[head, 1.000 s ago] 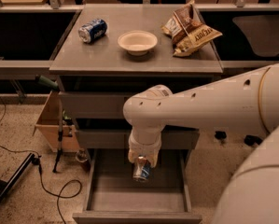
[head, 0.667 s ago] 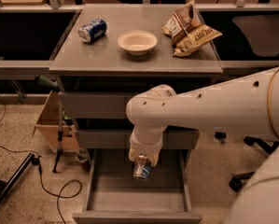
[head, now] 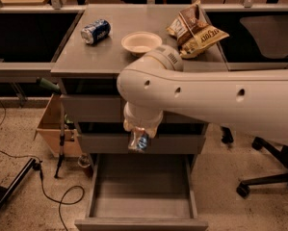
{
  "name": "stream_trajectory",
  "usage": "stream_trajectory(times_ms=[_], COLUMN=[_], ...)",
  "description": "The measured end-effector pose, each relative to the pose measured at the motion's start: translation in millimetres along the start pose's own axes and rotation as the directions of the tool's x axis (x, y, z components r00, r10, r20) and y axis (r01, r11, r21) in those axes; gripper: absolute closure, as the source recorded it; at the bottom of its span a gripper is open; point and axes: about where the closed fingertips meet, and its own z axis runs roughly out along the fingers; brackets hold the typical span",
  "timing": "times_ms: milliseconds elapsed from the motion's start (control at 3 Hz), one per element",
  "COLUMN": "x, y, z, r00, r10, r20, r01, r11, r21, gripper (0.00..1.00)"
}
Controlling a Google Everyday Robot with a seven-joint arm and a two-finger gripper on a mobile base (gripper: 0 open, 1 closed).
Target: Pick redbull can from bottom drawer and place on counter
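Observation:
The redbull can [head: 139, 142] is a slim blue-and-silver can, held in my gripper [head: 138, 138], which is shut on it. It hangs in the air above the open bottom drawer [head: 141, 207], in front of the middle drawer front. The drawer's floor is bare. The grey counter [head: 90, 57] lies above and behind, with my white arm [head: 206, 97] reaching across its front right part.
On the counter lie a wider dark-blue soda can [head: 95, 31] on its side, a white bowl [head: 141, 42] and snack bags [head: 195, 29]. A cardboard box [head: 54, 129] and cables [head: 47, 191] are on the floor at left. An office chair base [head: 266, 174] stands at right.
The gripper has lifted the redbull can up out of the bottom drawer to the level of the middle drawer front. The arm has risen and swung closer.

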Motion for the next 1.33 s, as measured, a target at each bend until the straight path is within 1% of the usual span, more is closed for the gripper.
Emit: stream_trajectory(times_ms=[333, 667, 1000, 1333], x=[-32, -83, -86, -86], y=[24, 51, 59, 57], z=[-80, -149, -158, -155], r00=[0.986, 0.964, 0.961, 0.962], r10=[0.009, 0.013, 0.009, 0.008], r20=[0.167, 0.266, 0.276, 0.274], r01=[-0.005, -0.003, 0.009, 0.008], r11=[0.9998, 0.9993, 0.9979, 0.9982], r21=[-0.021, -0.038, -0.064, -0.060], gripper=[1.00, 1.00, 1.00, 1.00])
